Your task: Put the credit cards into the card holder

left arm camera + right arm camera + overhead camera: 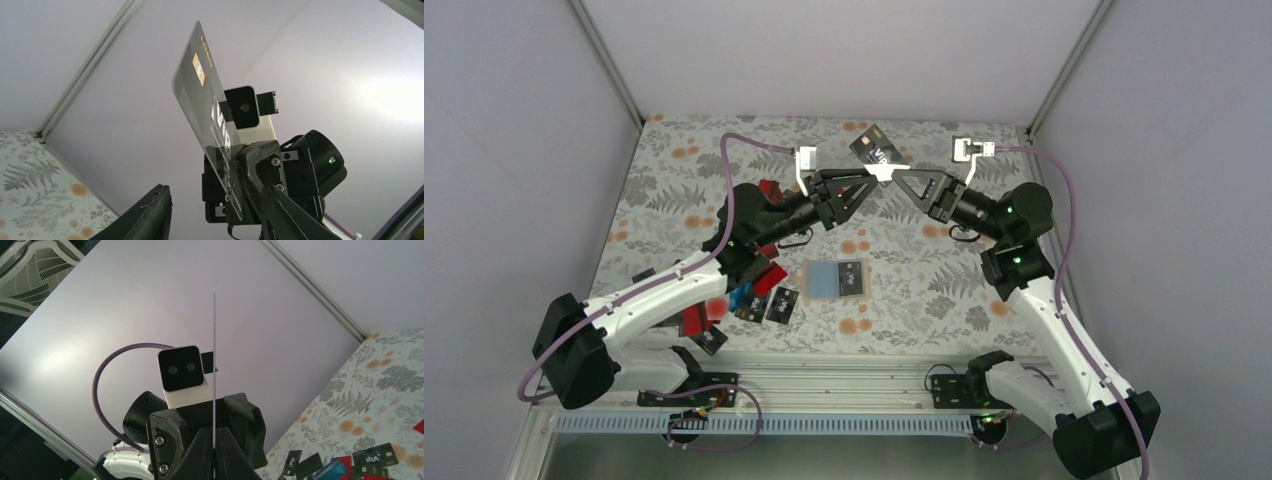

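Credit card (pixel 199 100), thin glossy black rectangle

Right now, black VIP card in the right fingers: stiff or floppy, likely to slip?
Probably stiff: the black VIP card stands dead straight edge-on, held at one end. Its glossy face may let it pivot in the right fingers.

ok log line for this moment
right gripper: shut on black card, mid-air | left gripper: open beside it | card holder: open on table | other cards: loose on table
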You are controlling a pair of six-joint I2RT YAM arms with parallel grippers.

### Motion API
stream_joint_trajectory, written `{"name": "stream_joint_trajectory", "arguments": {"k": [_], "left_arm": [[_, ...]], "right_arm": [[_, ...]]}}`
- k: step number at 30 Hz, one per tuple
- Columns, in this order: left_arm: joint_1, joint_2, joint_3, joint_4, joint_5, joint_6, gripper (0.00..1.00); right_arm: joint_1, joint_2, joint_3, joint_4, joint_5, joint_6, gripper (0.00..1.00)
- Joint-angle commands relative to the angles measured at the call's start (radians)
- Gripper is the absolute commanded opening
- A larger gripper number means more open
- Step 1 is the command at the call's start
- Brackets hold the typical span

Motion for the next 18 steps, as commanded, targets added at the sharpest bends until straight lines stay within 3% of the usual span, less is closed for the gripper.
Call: {"name": "stream_joint_trajectory", "arguments": {"k": [1, 6, 14, 16, 17, 18], "left_arm": [[0.004, -0.024, 0.014, 0.069, 0.009, 0.010, 0.46], [0.004, -0.003, 0.039, 0.079, 0.013, 0.011, 0.40], [0.004, 0.030, 0.064, 0.085, 0.010, -0.001, 0.07], [0.004, 0.026, 0.060, 0.066, 0.006, -0.004, 0.03], [0.004, 0.021, 0.053, 0.057, 0.001, -0.003, 0.02], [0.005, 0.013, 0.047, 0.039, -0.005, -0.003, 0.02]], "right_arm": [[0.003, -0.010, 0.010, 0.012, -0.020, -0.005, 0.04], [0.016, -0.016, -0.020, 0.045, -0.032, 0.016, 0.04], [0.035, -0.033, -0.048, 0.036, -0.025, 0.009, 0.04], [0.035, -0.037, -0.045, 0.014, -0.018, -0.007, 0.04], [0.035, -0.036, -0.036, -0.009, -0.020, -0.029, 0.06], [0.035, -0.033, -0.023, -0.041, -0.026, -0.062, 0.16]]}}
